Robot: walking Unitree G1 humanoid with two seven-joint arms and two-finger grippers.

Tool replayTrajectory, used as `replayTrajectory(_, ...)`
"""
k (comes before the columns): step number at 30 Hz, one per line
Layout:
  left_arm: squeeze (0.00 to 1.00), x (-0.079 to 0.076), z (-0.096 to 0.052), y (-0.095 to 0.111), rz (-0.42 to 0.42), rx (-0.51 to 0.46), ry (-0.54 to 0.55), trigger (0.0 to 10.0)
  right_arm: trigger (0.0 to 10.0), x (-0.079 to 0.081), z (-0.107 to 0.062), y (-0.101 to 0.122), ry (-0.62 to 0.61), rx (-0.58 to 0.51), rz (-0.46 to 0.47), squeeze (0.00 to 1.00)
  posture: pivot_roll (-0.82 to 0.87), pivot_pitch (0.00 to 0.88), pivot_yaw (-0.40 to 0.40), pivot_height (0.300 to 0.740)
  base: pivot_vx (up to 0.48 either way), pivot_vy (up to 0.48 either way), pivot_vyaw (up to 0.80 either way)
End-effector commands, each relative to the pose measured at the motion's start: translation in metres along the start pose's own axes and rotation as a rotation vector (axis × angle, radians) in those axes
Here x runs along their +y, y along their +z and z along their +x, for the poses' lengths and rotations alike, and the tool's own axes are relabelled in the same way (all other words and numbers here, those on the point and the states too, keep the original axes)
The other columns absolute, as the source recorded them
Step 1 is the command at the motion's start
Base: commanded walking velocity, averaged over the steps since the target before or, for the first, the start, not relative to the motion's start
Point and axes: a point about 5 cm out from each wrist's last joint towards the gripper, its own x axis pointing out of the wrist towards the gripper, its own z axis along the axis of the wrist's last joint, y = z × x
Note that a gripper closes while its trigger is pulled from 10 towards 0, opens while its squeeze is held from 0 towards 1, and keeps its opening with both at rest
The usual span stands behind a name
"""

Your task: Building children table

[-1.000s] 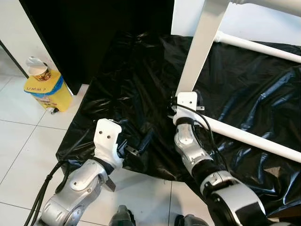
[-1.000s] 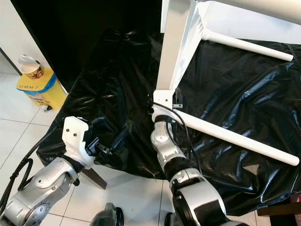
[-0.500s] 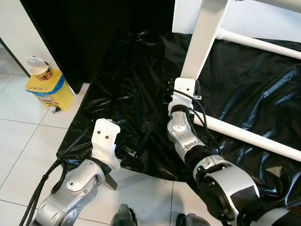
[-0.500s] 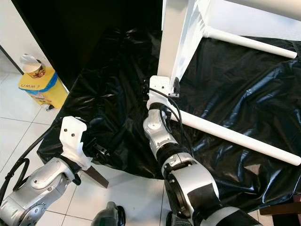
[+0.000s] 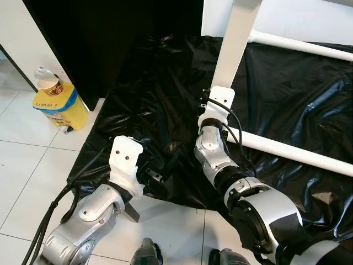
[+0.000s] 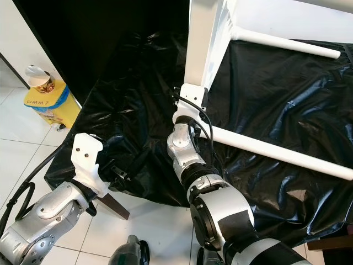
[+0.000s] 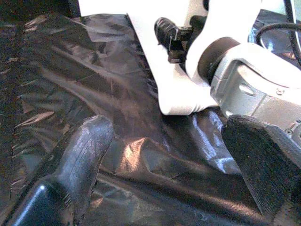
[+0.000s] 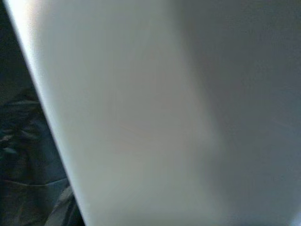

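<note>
The white table leg [image 5: 236, 41] rises at upper centre from the black sheet [image 5: 165, 83], with the right gripper [image 5: 212, 99] at its foot (fingers hidden, grip unclear). The left gripper [image 7: 169, 155] hovers spread over the sheet at lower left.

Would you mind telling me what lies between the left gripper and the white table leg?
Only crumpled black sheet; the left wrist view shows it between the left gripper and the leg.
</note>
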Motion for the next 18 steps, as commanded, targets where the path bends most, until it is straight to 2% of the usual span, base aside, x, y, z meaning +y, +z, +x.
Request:
replayTrajectory(1, 0.0, -0.008, 0.0, 0.0, -0.006, 0.006, -0.124, 10.0, 0.0, 0.032, -0.031, -0.009, 0.135, 0.033, 0.07, 0.0, 0.38, 0.134, 0.048, 0.74, 0.0, 0.0, 0.0)
replayTrajectory(11, 0.0, -0.009, 0.002, 0.001, -0.011, 0.003, -0.133, 10.0, 0.0, 0.035, -0.054, -0.007, 0.211, -0.062, 0.117, 0.0, 0.38, 0.139, 0.053, 0.74, 0.0, 0.0, 0.0)
replayTrajectory(14, 0.0, -0.01, 0.002, 0.002, -0.014, 0.003, -0.137, 10.0, 0.0, 0.025, -0.067, -0.006, 0.251, -0.126, 0.12, 0.0, 0.38, 0.144, 0.057, 0.74, 0.0, 0.0, 0.0)
replayTrajectory(18, 0.0, -0.011, 0.001, 0.002, -0.016, 0.006, -0.139, 10.0, 0.0, 0.017, -0.073, -0.006, 0.27, -0.156, 0.115, 0.0, 0.37, 0.148, 0.061, 0.74, 0.0, 0.0, 0.0)
